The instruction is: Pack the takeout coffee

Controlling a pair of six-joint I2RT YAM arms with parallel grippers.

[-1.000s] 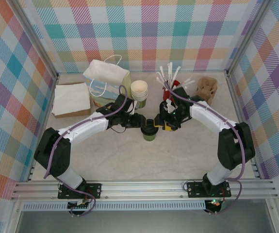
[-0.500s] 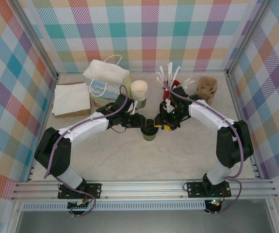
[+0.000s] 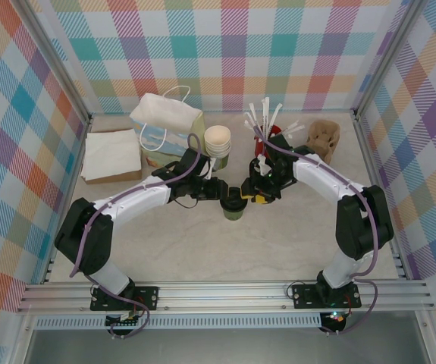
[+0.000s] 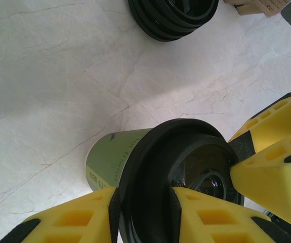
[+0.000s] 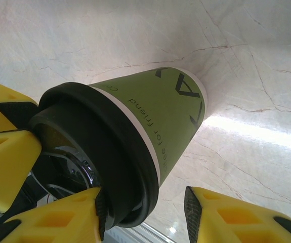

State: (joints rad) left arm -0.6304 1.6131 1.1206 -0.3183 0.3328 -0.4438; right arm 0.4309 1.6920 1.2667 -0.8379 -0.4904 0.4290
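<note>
Jaws narrowed on both arms: left gripper (image 4: pixel 144 205) pinches takeout coffee (image 3: pixel 234 208) by black lid (image 4: pixel 185 167) rim; right gripper (image 5: pixel 144 202) straddles rim, slightly spread, one finger clear.

A: Left wrist view: what is cut off?
B: The stack of lids (image 4: pixel 173 17), cropped by the top edge. Print on the cup (image 4: pixel 110 162) is partly readable.
A: Overhead view?
B: The left gripper (image 3: pixel 222 199) and right gripper (image 3: pixel 251 197) cover the cup's sides.
</note>
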